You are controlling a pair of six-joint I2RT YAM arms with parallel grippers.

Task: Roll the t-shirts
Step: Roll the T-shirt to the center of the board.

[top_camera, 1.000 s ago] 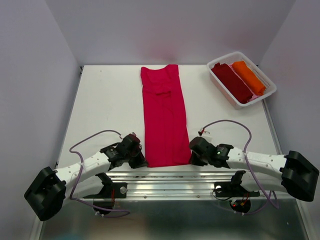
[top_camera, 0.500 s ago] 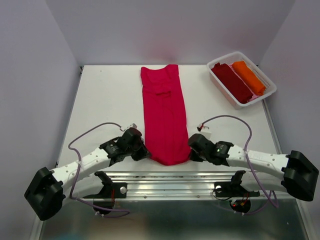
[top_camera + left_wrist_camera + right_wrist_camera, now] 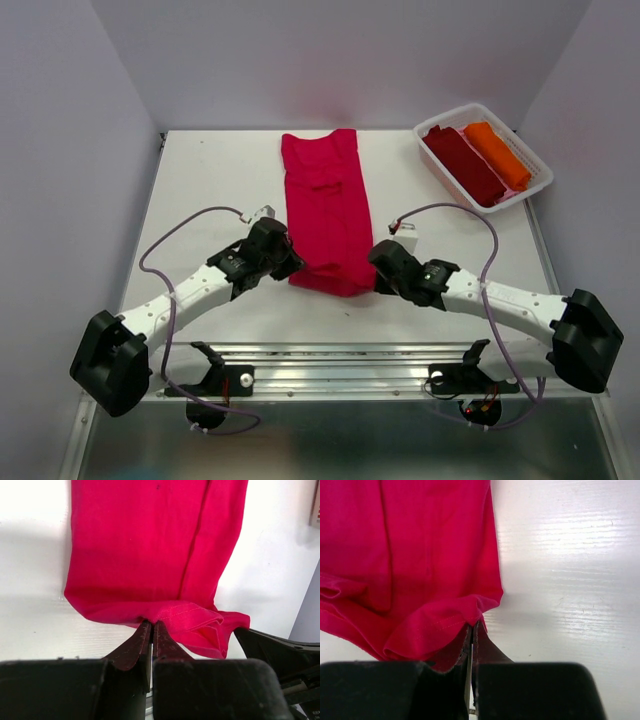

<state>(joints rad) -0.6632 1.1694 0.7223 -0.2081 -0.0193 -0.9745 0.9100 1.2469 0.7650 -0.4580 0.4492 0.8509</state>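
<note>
A crimson-red t-shirt (image 3: 326, 205) lies folded into a long strip down the middle of the white table. Its near hem is turned over away from the arms into a first fold (image 3: 330, 277). My left gripper (image 3: 287, 268) is shut on the hem's left corner; in the left wrist view the stitched hem (image 3: 182, 615) bunches at the tips of that gripper (image 3: 152, 624). At the right corner my right gripper (image 3: 376, 272) is shut on the hem, and the right wrist view shows this gripper (image 3: 472, 626) pinching red cloth (image 3: 435, 625). A dark maroon t-shirt (image 3: 463, 163) and an orange t-shirt (image 3: 497, 153) lie rolled in the basket.
The white slatted basket (image 3: 539, 185) stands at the back right corner. Purple cables loop over both arms. A metal rail (image 3: 330, 360) runs along the table's near edge. Bare white table (image 3: 210, 190) lies on either side of the shirt.
Both grippers have moved away from the near edge, carrying the hem over the shirt, so the strip is shorter. The right gripper has closed on the hem.
</note>
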